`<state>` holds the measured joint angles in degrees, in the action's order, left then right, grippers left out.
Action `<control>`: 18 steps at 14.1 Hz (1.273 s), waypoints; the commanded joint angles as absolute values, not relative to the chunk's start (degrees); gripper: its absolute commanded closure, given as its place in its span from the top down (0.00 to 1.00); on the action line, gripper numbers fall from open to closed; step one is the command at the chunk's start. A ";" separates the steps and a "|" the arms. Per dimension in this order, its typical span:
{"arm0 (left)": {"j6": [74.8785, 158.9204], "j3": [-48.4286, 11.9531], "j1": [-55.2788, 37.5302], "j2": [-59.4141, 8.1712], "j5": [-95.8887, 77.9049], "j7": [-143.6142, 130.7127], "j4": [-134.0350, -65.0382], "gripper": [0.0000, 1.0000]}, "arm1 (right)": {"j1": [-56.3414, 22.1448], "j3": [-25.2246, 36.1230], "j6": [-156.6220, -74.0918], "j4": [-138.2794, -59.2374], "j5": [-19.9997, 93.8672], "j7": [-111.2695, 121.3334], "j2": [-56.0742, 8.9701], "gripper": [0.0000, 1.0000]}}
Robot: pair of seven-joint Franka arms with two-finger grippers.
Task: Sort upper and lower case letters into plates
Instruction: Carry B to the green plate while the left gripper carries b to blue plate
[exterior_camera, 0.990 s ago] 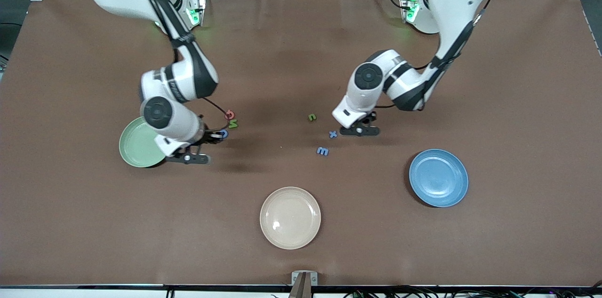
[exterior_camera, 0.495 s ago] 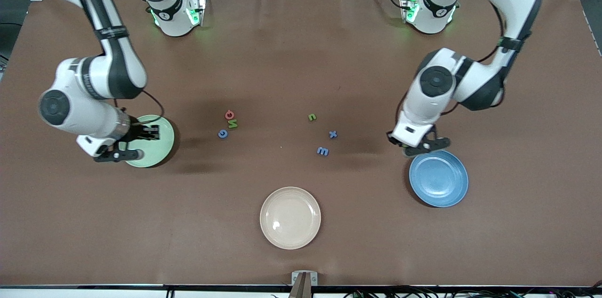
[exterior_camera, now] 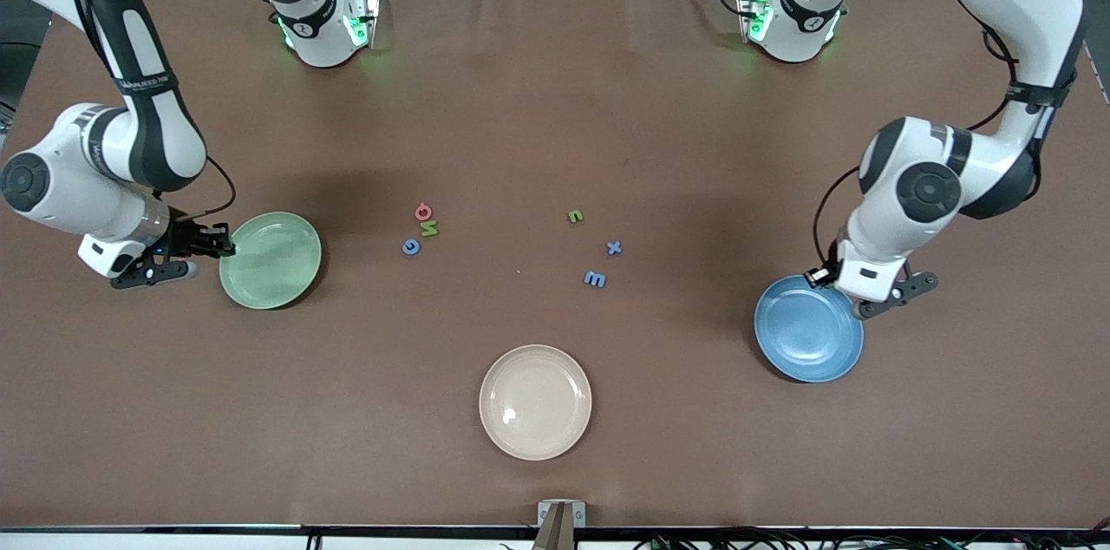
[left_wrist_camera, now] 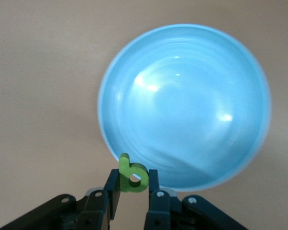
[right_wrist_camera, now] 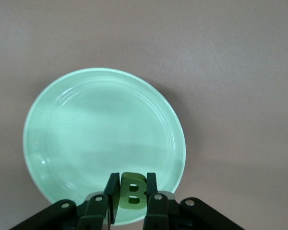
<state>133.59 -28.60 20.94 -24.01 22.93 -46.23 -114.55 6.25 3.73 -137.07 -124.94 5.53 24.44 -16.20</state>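
Holding in our left gripper [left_wrist_camera: 133,184]: a green lower-case b [left_wrist_camera: 132,175], pinched between the jaws, over the rim of the blue plate [left_wrist_camera: 182,105] at the edge toward the robots' bases.
Holding in our right gripper [right_wrist_camera: 133,191]: a green upper-case B [right_wrist_camera: 133,194], clamped between the closed jaws, over the rim of the green plate [right_wrist_camera: 101,143].
Blue plate: we see it on the brown table [exterior_camera: 555,99] toward the left arm's end, nothing lying in it.
Green plate: it sits toward the right arm's end of the table, nothing lying in it; in the front view our right gripper [exterior_camera: 221,239] is at its edge.
Left gripper in the front view: we see its wrist body [exterior_camera: 871,281] and dark fingers above the blue plate's [exterior_camera: 808,337] edge.
Cream plate [exterior_camera: 535,402]: nearest the front camera, midway between the two ends.
Letters by the green plate [exterior_camera: 270,260]: a red one [exterior_camera: 423,210], a green N [exterior_camera: 429,228] and a blue one [exterior_camera: 411,247], close together; we cannot read the red and blue ones.
Letters nearer the blue plate: a small green one [exterior_camera: 575,217], a blue x [exterior_camera: 614,248] and a blue m [exterior_camera: 595,279], spread apart.
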 commanded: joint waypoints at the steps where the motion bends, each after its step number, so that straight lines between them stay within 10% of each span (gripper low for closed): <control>1: 133.77 -29.18 21.53 -28.12 23.47 -46.41 -111.80 0.09 | 6.42 2.64 -142.64 -129.54 5.98 25.22 -17.13 0.05; 5: 133.68 -29.09 21.45 -31.19 23.20 -46.85 -107.85 0.22 | 5.28 2.55 -145.63 -132.18 6.06 24.87 -18.46 0.07; 8: 133.24 -29.09 21.45 -31.56 23.64 -46.93 -107.31 1.00 | 4.66 2.55 -145.81 -133.59 6.15 24.79 -18.46 0.07; 15: 128.41 -39.18 20.13 -28.65 22.94 -51.57 -107.05 1.00 | 3.78 2.55 -147.31 -134.74 6.33 24.79 -18.63 0.12; 17: 128.50 -40.87 17.42 -29.53 22.94 -55.36 -106.96 1.00 | 3.60 2.55 -146.69 -134.65 6.33 23.91 -18.46 0.34; 18: 128.50 -40.87 15.14 -29.71 22.94 -57.37 -107.05 1.00 | 3.34 2.55 -146.52 -134.65 6.33 22.86 -18.37 0.63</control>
<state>129.12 -40.70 17.87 -29.56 22.92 -54.42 -106.86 4.06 2.54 -146.32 -133.22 5.55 24.11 -19.56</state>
